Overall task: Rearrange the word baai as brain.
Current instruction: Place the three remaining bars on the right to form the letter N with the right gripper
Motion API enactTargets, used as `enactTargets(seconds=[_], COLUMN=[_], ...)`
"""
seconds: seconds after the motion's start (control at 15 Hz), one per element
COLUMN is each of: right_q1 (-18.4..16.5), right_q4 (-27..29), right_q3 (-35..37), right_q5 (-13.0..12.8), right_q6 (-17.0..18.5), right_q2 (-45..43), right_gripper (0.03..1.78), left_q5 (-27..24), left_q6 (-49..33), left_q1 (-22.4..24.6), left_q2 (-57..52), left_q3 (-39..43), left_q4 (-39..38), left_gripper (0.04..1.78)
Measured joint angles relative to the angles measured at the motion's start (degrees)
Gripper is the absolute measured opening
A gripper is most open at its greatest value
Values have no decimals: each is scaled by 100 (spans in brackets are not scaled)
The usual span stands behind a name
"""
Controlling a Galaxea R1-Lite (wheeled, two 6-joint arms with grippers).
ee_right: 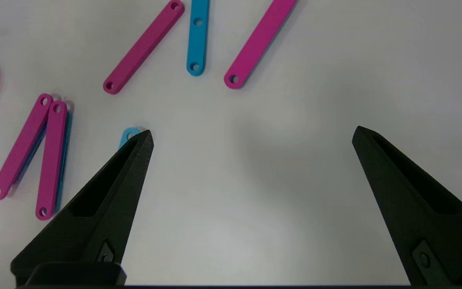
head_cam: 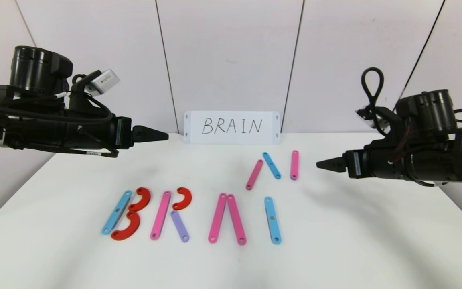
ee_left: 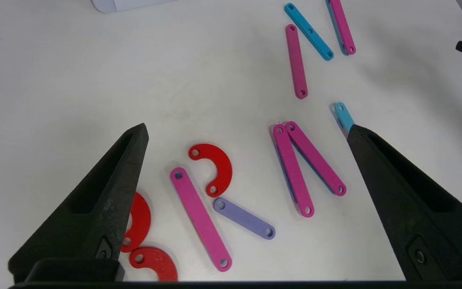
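In the head view, twelve plastic strips lay on the white table (head_cam: 375, 249) below the card (head_cam: 231, 127) reading "BRAIN": five pink bars (head_cam: 160, 215), three blue bars (head_cam: 272, 220), three red curves (head_cam: 126, 228) and one purple bar (head_cam: 179, 226). The front row read B, R, A, I; three bars behind it had yet to form the N (head_cam: 273, 168). The left gripper (head_cam: 157, 135) and right gripper (head_cam: 327, 164) hovered at either side, holding nothing.

In the left wrist view, the left gripper's fingers (ee_left: 106, 188) were spread wide above the R.

In the right wrist view, the right gripper's fingers (ee_right: 114, 180) were spread over bare table beside the I.
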Motion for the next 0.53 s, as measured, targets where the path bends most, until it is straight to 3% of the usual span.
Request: enactTargets(seconds=[0.33,0.53], right_q1=[992,1448], right_q4=[0,-72], right_q3=[-697,-1091], right_q5=[-1482,-1955], right_q6=[289,477], right_q2=[706,1211], right_gripper=[174,174], left_q5=[-94,-87], left_q6=[404,443], left_q1=[380,429], left_q2=[111,163], left_q3=[-134,-162], left_q4=[-40,-51], left_gripper=[174,174])
